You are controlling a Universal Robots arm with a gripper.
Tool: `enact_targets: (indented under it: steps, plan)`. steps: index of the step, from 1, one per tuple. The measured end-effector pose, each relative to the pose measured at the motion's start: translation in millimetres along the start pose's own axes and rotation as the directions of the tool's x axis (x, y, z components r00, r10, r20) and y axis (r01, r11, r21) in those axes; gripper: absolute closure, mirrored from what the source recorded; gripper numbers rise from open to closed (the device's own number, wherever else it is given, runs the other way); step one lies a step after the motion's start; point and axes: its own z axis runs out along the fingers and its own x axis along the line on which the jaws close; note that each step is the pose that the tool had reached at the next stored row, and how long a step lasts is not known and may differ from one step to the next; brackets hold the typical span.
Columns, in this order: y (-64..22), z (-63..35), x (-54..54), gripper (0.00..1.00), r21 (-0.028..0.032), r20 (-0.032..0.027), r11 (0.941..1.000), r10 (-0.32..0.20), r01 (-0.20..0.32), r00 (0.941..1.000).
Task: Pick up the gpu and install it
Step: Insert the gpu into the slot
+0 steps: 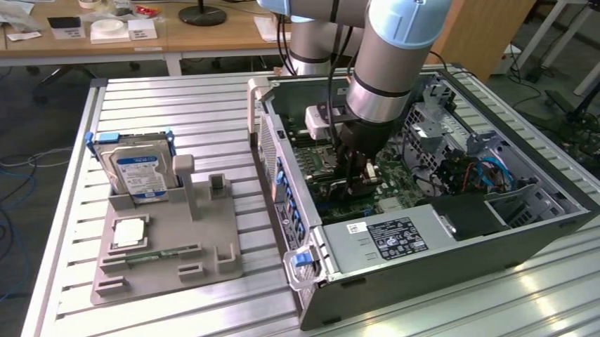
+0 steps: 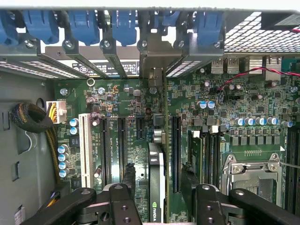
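We are holding our black gripper (image 2: 157, 192) wide open, gripping nothing, astride the thin black gpu card (image 2: 156, 185) standing edge-on in the green motherboard (image 2: 225, 140).

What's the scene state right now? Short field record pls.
gripper: open, down inside the computer case, over the motherboard
gpu: standing on edge in a motherboard slot, between the gripper's fingers
held: nothing; fingers stand apart on either side of the gpu
parts tray: on the table at the exterior view's left
hard drive: upright in its blue frame on the tray
memory stick: standing on its long edge in a holder on the tray
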Motion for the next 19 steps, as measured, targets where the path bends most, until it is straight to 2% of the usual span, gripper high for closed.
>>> enact_targets:
  steps: [7,12,19]
  plan:
    - [0.0,-1.0,0.0,0.48,-0.0002,-0.0005,1.0000,0.000,0.000,1.0000]
    - [0.0,-9.1,-0.5,0.48,0.0000,0.0000,1.0000,0.000,0.000,1.0000]
    - [0.0,-15.0,-0.8,0.48,0.0000,0.0000,1.0000,0.000,0.000,1.0000]
